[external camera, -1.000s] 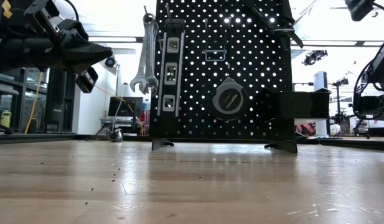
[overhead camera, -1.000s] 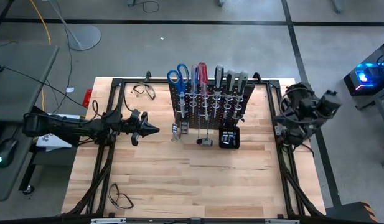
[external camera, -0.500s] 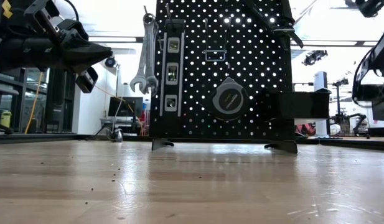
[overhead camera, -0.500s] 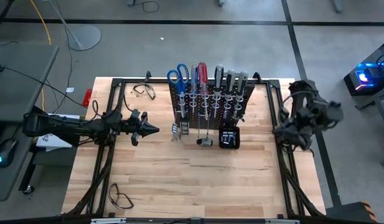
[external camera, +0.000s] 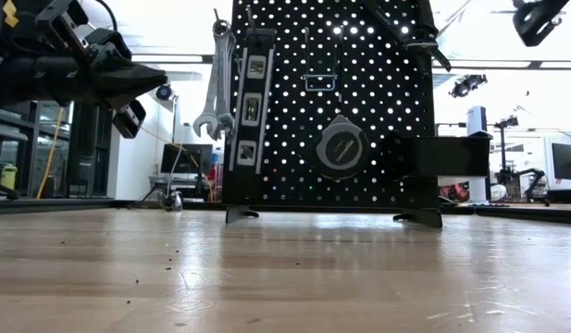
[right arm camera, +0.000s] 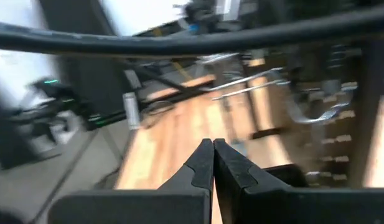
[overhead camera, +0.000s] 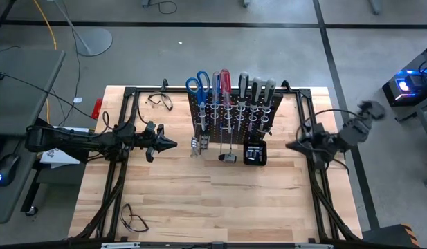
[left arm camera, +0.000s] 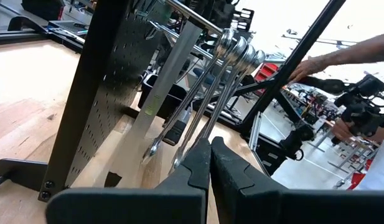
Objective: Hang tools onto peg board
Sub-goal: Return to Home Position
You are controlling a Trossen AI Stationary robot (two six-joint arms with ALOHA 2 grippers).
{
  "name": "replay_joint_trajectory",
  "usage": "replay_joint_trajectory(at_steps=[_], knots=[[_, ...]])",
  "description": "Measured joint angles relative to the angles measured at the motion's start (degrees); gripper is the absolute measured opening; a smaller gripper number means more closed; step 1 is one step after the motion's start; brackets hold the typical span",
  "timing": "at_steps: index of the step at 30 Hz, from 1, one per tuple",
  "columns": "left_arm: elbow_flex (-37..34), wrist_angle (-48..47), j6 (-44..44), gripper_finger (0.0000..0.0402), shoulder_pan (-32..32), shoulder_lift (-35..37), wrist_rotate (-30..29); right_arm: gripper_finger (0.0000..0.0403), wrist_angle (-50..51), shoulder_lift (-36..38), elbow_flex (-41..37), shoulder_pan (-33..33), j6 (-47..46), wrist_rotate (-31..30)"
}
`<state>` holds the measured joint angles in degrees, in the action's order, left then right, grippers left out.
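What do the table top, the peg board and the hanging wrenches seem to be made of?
Table top: pale wood, with visible grain and plank seams. Peg board: probably black-painted sheet metal, thin and perforated. Wrenches: likely polished steel, by their silver shine.

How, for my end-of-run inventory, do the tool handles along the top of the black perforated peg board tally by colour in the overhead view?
Blue: 2, the blue-handled scissors and a slim blue-handled screwdriver
Red: 1, a red-handled screwdriver
Grey: 3, the grey-handled tools
Total: 6
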<state>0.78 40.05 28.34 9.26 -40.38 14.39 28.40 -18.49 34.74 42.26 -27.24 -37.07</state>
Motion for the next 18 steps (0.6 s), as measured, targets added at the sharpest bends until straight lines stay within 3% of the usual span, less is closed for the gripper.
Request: replay_joint_trajectory(at_steps=[6, 9, 14, 18], knots=[[0.00, -0.22, 0.00, 0.0000, -0.02, -0.02, 0.00, 0.0000, -3.77, -2.95, 0.00, -32.77, 8.70, 25.20], [0.00, -0.27, 0.00, 0.0000, -0.02, -0.01, 0.02, 0.0000, -5.63, -6.06, 0.00, -44.98, 13.77, 35.85], [0.00, -0.31, 0.00, 0.0000, -0.02, -0.02, 0.02, 0.0000, -7.21, -8.09, -3.87, -56.70, 16.83, 52.38], [0.00, -0.36, 0.00, 0.0000, -0.01, -0.01, 0.00, 0.0000, -15.75, -4.51, -12.44, -60.30, 13.19, 57.07]])
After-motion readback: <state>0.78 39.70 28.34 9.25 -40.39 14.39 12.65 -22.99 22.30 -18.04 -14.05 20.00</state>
